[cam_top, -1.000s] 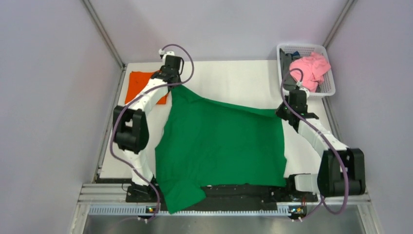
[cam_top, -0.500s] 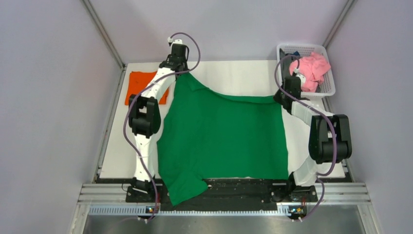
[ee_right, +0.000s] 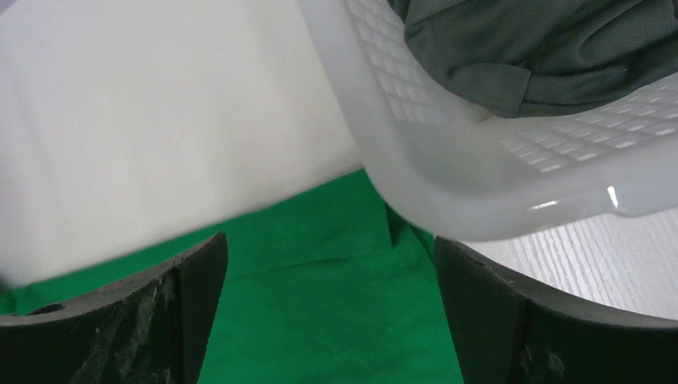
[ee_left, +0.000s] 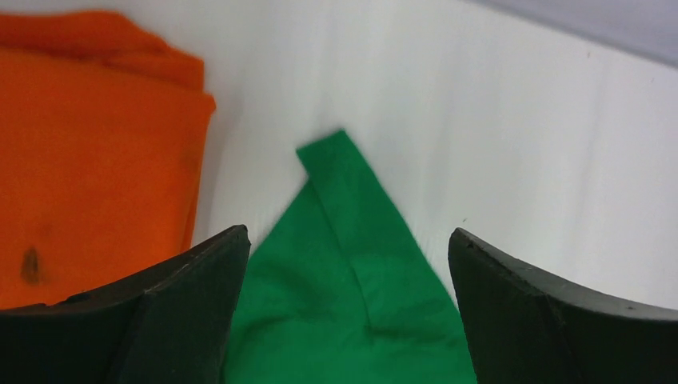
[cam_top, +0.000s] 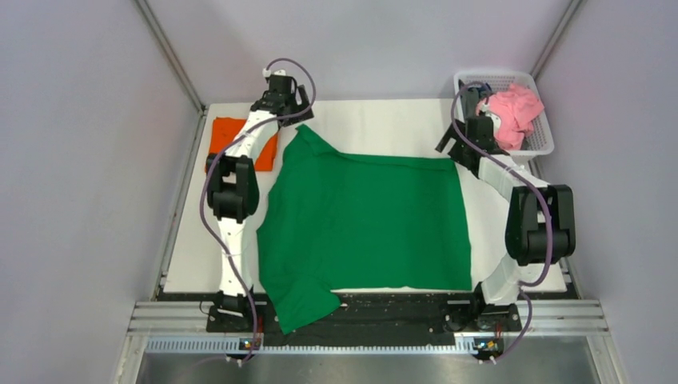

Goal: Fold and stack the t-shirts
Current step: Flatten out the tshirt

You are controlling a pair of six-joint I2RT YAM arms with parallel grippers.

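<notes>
The green shirt lies spread flat over the middle of the bench, and one sleeve hangs over the near edge beside the base of the left arm. The orange shirt lies folded at the far left of the bench, near the green one but not touching it. The left end effector is wide and holds nothing; it is above the far left corner of the green shirt. The right end effector is also wide and empty, over the far right corner of that shirt, just beside the basket. In the basket are a pink cloth and a grey cloth.
</notes>
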